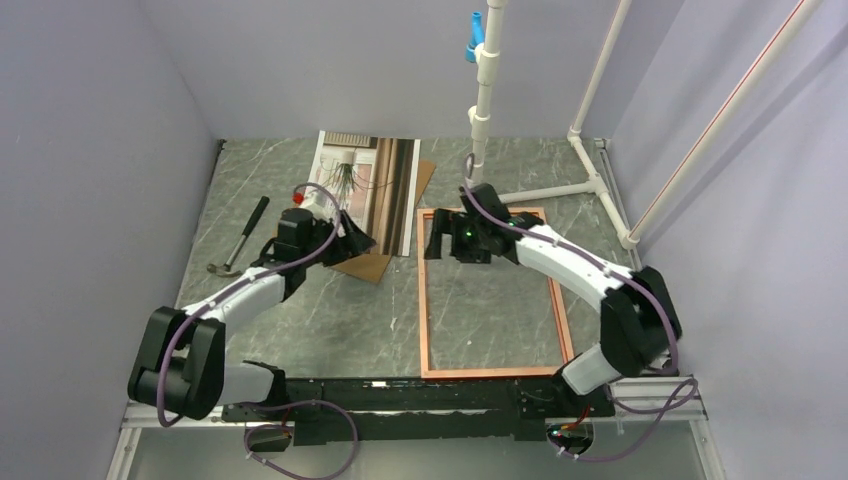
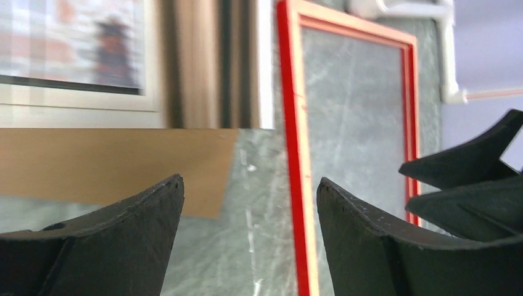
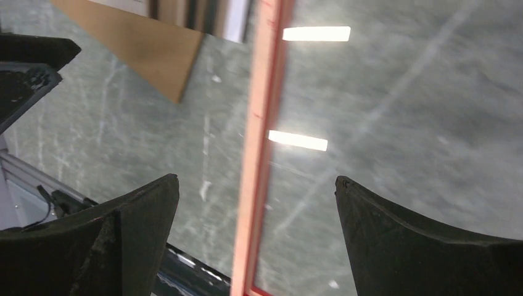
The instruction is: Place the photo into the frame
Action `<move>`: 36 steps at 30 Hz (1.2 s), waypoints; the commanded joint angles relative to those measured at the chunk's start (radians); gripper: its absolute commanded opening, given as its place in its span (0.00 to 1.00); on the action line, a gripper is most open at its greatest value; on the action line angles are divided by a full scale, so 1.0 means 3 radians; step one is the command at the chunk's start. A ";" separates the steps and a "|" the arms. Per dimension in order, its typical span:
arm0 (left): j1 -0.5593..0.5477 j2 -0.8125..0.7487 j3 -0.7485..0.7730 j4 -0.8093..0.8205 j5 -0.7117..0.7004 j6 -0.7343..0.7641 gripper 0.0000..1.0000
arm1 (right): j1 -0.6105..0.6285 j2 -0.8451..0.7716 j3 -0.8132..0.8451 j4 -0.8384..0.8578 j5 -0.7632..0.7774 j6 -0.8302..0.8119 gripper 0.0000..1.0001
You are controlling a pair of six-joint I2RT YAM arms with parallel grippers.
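The photo (image 1: 375,185) and frame (image 1: 425,300) lie flat, long axes near-to-far (photo's near edge hidden behind the left claw (image 1: 358,240)). That claw is released, empty; the right claw (image 1: 432,236) is released over the frame's far-left corner.

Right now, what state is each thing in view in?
photo, face up, lying on the backing board, outside the frame
frame, flat on the table, empty
backing board, flat, partly under the photo
hammer, lying on the table, untouched
left end effector, open, empty
right end effector, open, empty, over the frame's edge
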 commanded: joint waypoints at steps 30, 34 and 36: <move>0.0689 0.1139 0.1555 -0.1669 -0.0820 0.1074 0.74 | 0.0448 0.2161 0.1992 -0.0114 0.0631 0.0699 1.00; 0.0686 0.1267 0.1626 -0.1718 -0.0768 0.1061 0.73 | 0.0429 0.2141 0.1838 0.0028 0.0570 0.0730 1.00; 0.0689 0.1312 0.1649 -0.1732 -0.0746 0.1055 0.72 | 0.0415 0.2209 0.1846 0.0081 0.0447 0.0748 1.00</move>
